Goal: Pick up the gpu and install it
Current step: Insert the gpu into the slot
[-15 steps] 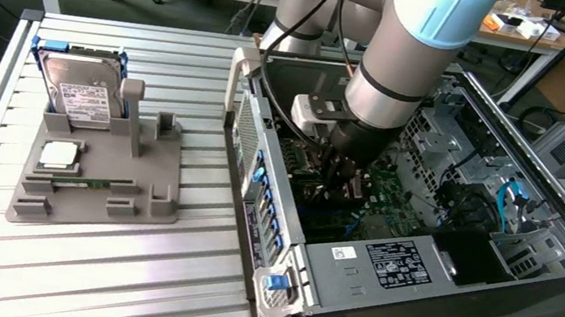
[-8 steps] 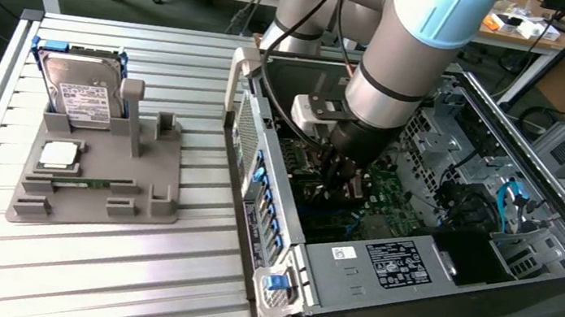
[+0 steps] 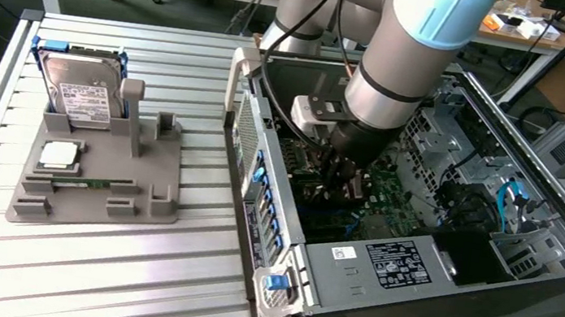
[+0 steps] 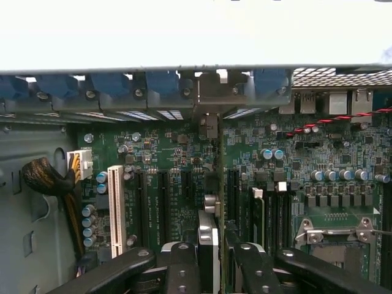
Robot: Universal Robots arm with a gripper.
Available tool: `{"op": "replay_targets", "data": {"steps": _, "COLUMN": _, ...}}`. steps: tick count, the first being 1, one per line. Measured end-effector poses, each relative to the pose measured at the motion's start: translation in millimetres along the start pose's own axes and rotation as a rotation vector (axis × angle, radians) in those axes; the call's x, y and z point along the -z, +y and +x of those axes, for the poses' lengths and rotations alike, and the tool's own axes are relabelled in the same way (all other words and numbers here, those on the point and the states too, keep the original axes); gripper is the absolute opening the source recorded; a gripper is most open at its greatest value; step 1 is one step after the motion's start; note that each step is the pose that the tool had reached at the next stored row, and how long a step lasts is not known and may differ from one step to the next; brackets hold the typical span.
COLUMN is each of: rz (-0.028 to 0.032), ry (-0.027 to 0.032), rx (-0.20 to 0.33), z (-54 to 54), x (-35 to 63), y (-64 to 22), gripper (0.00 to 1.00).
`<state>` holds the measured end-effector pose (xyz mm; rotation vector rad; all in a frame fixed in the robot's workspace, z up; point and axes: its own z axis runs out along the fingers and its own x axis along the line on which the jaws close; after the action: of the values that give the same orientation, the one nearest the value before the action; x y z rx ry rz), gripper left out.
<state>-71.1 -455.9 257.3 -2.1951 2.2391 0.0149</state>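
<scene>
Grey parts stand [image 3: 94,175] at 9 o'clock keeps the hard drive [image 3: 78,91] upright for easy grabs. PC case [image 3: 279,273] lies open-side up so the arm gets in from above. Gripper [image 3: 348,185] at center, clamped on the gpu [image 4: 208,254], held edge-on over the mobo slots [image 4: 162,196], bracket toward the blue latches [image 4: 110,82] at 12.

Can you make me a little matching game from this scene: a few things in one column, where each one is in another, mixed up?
Things:
1. gpu
2. hard drive
3. memory stick
4. gripper

Places:
A. lying flat on the grey holder
B. standing upright in a blue frame
C. down inside the open computer case
D. between the gripper's fingers, above the motherboard

Pairs: 1-D, 2-B, 3-A, 4-C
</scene>
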Motion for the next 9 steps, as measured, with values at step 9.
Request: {"op": "replay_targets", "data": {"steps": 9, "rz": -0.0003, "ry": 0.0007, "rx": 0.000, "z": 0.1, "x": -4.0, "y": 0.0, "gripper": 0.27}}
